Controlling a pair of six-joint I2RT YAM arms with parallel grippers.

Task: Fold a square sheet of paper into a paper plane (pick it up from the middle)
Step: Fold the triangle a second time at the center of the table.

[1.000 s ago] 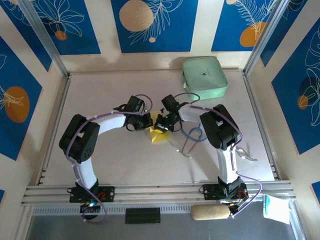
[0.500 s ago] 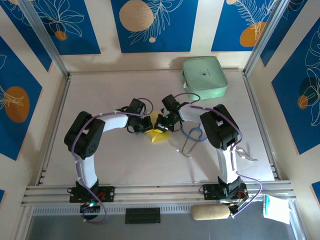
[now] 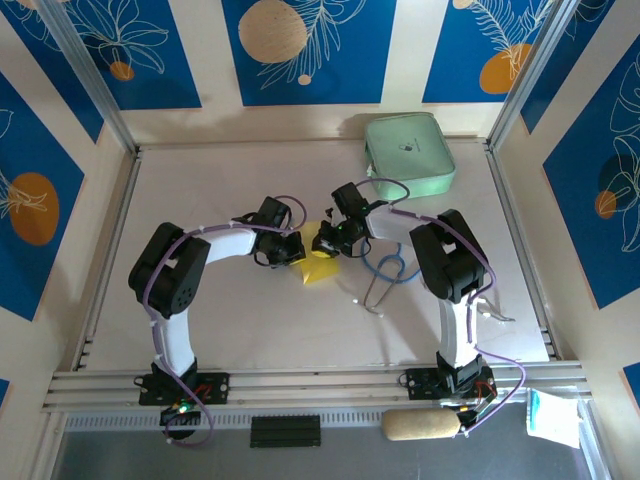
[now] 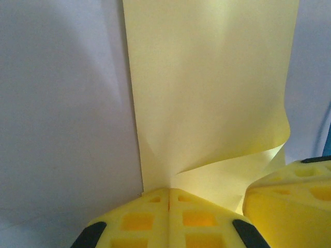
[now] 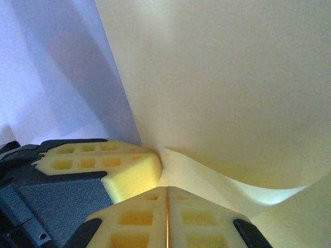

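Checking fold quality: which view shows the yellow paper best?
Left wrist: the yellow paper rises from the shut left fingers with both side edges and a crease clear. Right wrist has a close, curved stretch of it; top external, a small yellow patch.

The left arm (image 3: 225,245) and the right arm (image 3: 455,335) are built alike: smooth white link tubes between bulky, rounded black joint housings. Each rises from a small black base (image 3: 168,385) with red details. A thin purple cable (image 3: 285,196) runs along each arm in loose loops towards the wrist. The left gripper (image 3: 298,256) and the right gripper (image 3: 326,246) have compact black bodies. Seen from the left wrist, the fingers (image 4: 139,222) are bright yellow blocks moulded with square recessed pockets, with rounded black pieces at their outer corners. The right wrist view shows the same yellow, pocketed pattern.
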